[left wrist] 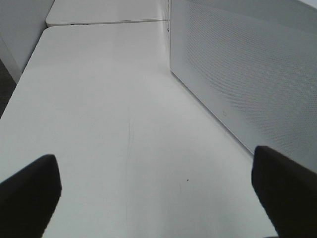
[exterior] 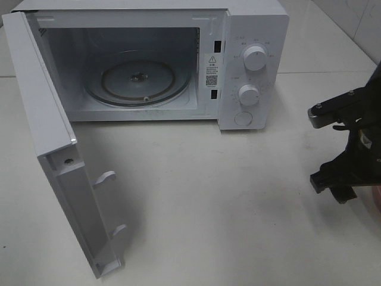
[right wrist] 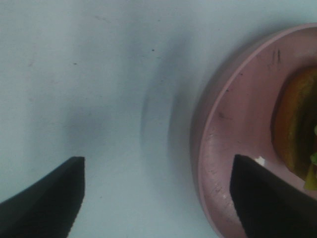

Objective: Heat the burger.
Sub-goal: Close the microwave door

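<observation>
The burger (right wrist: pixel 295 124) shows only in the right wrist view, as a golden-brown bun with a bit of green and yellow, cut off by the picture's edge. It sits on a round pink plate (right wrist: pixel 233 148). My right gripper (right wrist: pixel 158 203) is open above the table beside the plate, one finger (right wrist: pixel 267 198) over the plate's rim and nothing between the fingers. From above, the right gripper (exterior: pixel 319 146) hangs at the far right, and the burger is out of that view. My left gripper (left wrist: pixel 158 198) is open over bare table and holds nothing.
A white microwave (exterior: pixel 250 65) stands at the back, its door (exterior: pixel 53 149) swung wide open to the left. A glass turntable (exterior: pixel 137 80) lies inside the cavity. The door's dotted panel (left wrist: pixel 247 74) is close beside the left gripper.
</observation>
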Robot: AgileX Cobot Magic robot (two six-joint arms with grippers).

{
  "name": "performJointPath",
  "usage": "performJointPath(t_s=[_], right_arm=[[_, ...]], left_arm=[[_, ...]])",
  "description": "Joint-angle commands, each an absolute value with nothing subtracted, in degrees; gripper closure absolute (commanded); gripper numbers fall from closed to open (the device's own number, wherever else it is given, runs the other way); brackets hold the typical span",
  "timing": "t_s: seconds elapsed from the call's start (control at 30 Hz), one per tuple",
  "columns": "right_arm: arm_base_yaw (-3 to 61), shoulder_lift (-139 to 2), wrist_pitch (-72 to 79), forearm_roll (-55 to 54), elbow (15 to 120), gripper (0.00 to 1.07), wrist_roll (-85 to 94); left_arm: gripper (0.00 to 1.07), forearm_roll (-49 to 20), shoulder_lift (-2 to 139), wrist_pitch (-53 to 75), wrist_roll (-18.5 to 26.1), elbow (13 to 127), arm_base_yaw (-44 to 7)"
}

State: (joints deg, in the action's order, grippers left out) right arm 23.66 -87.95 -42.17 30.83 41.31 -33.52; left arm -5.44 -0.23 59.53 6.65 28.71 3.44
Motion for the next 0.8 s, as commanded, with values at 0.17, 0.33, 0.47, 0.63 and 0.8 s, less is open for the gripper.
performJointPath(t_s=[0.17,0.33,0.47,0.63,0.8], right_arm=[[23.49,-76.72,-44.86,18.56,41.42,0.23,-17.93],[23.49,-69.44,-47.10,13.87,41.42,0.23,-11.80],[23.55,-61.02,-50.08,10.83,41.42,0.24,-8.82],[23.55,-54.32,-52.65,9.68,41.42,0.25,-7.85],[23.55,-48.24,-55.46,8.37,41.42,0.26,-7.62]], left_arm=[[0.07,-5.61,-1.55,59.01,6.42,28.53,3.44],[0.07,-5.61,-1.55,59.01,6.42,28.53,3.44],[0.07,-5.61,-1.55,59.01,6.42,28.53,3.44],[0.07,-5.61,-1.55,59.01,6.42,28.53,3.44],[0.07,-5.61,-1.55,59.01,6.42,28.53,3.44]])
